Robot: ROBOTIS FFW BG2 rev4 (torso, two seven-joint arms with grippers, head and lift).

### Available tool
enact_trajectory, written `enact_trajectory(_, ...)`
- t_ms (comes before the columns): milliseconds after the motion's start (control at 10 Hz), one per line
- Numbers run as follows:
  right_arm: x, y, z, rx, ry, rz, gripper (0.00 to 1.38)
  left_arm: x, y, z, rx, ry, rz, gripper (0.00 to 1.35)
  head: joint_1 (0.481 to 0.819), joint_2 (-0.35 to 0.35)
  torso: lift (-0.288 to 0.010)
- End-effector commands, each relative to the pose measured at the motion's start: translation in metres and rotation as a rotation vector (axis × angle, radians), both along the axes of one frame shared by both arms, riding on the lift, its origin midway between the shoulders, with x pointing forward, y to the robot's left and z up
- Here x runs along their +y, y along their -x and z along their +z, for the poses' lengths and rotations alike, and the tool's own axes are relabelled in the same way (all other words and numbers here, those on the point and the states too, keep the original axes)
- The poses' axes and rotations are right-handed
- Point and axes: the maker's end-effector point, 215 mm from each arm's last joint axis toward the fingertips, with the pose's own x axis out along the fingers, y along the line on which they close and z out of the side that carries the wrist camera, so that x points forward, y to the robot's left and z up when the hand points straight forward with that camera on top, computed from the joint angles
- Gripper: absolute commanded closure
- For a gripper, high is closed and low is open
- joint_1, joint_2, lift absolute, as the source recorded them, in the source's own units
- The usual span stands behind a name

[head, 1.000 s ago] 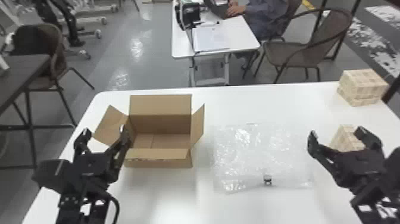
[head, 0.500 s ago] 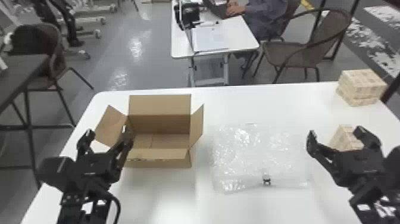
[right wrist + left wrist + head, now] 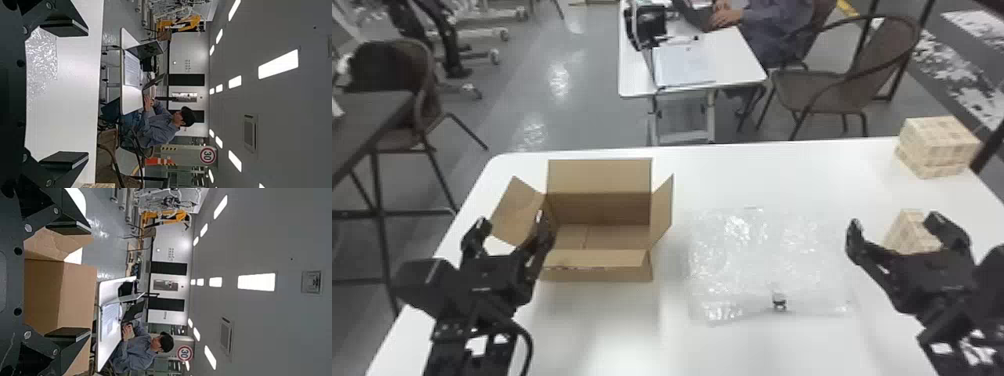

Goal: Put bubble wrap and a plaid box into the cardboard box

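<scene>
White table (image 3: pixel 612 330), rounded far-left corner. Open cardboard box (image 3: pixel 602 274) on the left side, upright, flaps spread outward. Bubble wrap (image 3: pixel 762 250) lies flat just beside it, toward the middle. Smaller plaid box (image 3: pixel 904 232) sits right of the wrap, partly hidden. Larger pale plaid stack (image 3: pixel 939 145) sits near the far-right corner.

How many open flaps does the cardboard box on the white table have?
4: the far flap, the near flap, the left flap and the right flap.
</scene>
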Motion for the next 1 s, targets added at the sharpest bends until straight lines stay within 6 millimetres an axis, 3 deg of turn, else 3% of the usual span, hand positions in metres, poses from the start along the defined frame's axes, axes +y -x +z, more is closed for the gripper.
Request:
enact_trajectory(0,0.000,0.000,0.000,0.000,-0.001,0.000,0.18,0.015,-0.003,0.005,0.026,0.027,0.017,0.37,0.695,0.108,-0.108)
enact_trajectory(200,0.000,0.000,0.001,-0.001,-0.002,0.000,0.18,0.040,-0.016,0.011,0.098,0.088,-0.003,0.37,0.695,0.126,-0.108)
enact_trajectory(400,0.001,0.000,0.000,0.000,-0.003,0.001,0.18,0.062,-0.027,-0.002,0.199,0.161,-0.049,0.36,0.695,0.150,-0.108)
enact_trajectory(600,0.005,-0.002,0.001,-0.003,-0.007,0.008,0.18,0.095,-0.024,-0.002,0.210,0.173,-0.005,0.36,0.695,0.184,-0.108)
enact_trajectory(900,0.010,-0.003,0.001,-0.003,-0.010,0.019,0.18,0.105,-0.027,-0.032,0.199,0.316,-0.056,0.36,0.695,0.225,-0.108)
